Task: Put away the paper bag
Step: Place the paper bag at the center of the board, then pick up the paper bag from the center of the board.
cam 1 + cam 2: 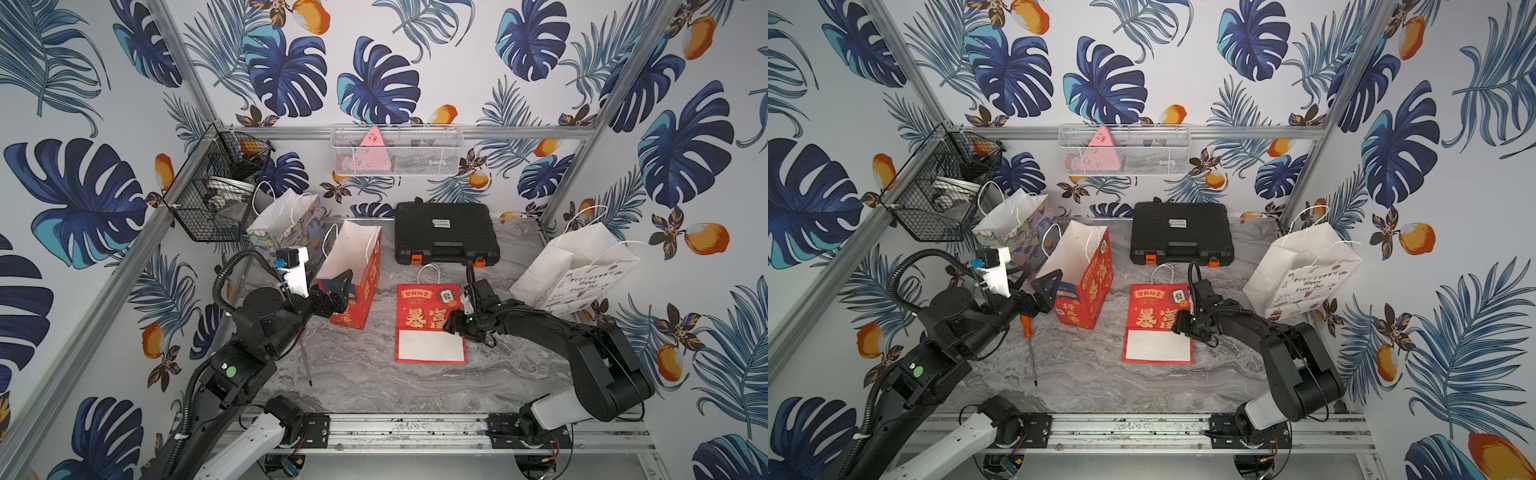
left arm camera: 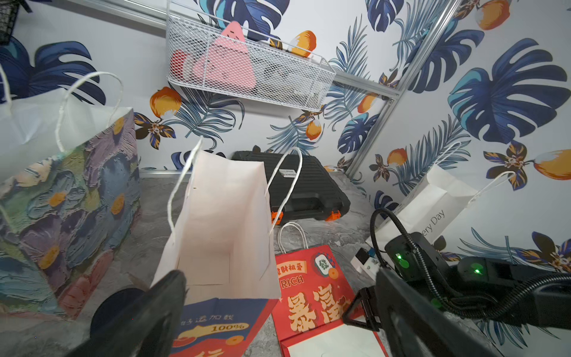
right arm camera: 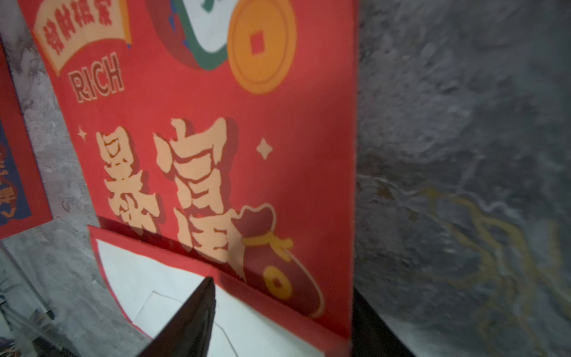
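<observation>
A flat, folded red paper bag (image 1: 428, 316) (image 1: 1156, 320) (image 2: 309, 293) (image 3: 216, 139) with gold characters and "RICH" lies on the marble table, its white bottom flap turned up. My right gripper (image 1: 454, 325) (image 1: 1183, 326) (image 3: 284, 309) sits at the bag's right edge, low on the table. Its jaws are apart, with the bag's edge between them. My left gripper (image 1: 338, 291) (image 1: 1050, 286) (image 2: 279, 278) is wide open with nothing in it, at the near rim of an upright red paper bag (image 1: 353, 266) (image 1: 1075, 266) (image 2: 222, 216) whose mouth stands open.
A black tool case (image 1: 444, 235) lies at the back. A white "Happy Every Day" bag (image 1: 577, 270) leans at the right wall, a floral bag (image 1: 286, 224) stands back left. A screwdriver (image 1: 1030, 345) lies by the left arm. A white mesh basket (image 1: 397, 149) and black wire basket (image 1: 216, 195) hang on the walls.
</observation>
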Controlling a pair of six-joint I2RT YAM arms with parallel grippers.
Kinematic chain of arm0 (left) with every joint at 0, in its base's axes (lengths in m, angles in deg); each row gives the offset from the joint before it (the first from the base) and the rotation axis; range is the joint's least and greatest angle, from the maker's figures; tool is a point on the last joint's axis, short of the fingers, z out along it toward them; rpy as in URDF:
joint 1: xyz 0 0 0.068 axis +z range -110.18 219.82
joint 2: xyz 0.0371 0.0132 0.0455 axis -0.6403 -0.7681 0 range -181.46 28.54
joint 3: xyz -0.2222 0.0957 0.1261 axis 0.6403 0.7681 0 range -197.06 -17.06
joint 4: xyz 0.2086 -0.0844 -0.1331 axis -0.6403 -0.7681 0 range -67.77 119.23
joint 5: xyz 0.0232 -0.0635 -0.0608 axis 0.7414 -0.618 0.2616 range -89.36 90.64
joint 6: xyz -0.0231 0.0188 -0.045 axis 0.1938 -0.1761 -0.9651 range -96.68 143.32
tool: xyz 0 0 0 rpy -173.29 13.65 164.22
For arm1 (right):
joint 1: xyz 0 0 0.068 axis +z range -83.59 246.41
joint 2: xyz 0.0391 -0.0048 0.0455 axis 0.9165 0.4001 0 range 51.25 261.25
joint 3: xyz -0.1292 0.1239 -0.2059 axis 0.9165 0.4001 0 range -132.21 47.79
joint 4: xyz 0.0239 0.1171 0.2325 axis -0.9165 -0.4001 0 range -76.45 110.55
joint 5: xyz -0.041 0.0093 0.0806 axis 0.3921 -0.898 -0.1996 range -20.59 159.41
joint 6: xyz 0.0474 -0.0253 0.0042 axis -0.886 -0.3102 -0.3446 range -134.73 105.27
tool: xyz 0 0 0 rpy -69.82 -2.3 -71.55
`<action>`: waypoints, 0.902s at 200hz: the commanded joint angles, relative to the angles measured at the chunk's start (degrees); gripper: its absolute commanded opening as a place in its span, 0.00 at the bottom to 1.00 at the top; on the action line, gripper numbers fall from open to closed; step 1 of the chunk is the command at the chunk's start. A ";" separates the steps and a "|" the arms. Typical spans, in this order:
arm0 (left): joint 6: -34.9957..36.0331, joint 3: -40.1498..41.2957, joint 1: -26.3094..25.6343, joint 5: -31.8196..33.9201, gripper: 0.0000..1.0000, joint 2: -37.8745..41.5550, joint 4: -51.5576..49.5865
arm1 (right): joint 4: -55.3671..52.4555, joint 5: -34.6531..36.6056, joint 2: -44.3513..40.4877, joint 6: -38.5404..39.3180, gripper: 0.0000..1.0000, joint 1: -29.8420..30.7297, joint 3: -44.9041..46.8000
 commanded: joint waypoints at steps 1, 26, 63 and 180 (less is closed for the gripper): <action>0.40 -2.17 0.03 8.09 0.99 -0.79 -4.45 | -3.24 8.31 -3.66 0.57 0.77 -0.04 -0.30; 1.82 -5.14 -0.01 15.31 0.99 -2.87 -10.50 | -5.38 15.49 -11.59 1.68 0.84 -0.01 -0.10; 5.85 -10.33 0.01 20.31 0.99 -8.53 -20.27 | -4.81 19.71 -22.88 3.99 0.83 0.05 1.90; 11.26 -29.53 8.02 3.37 0.99 -31.31 -35.25 | -5.61 18.64 -26.66 2.83 0.79 0.04 3.67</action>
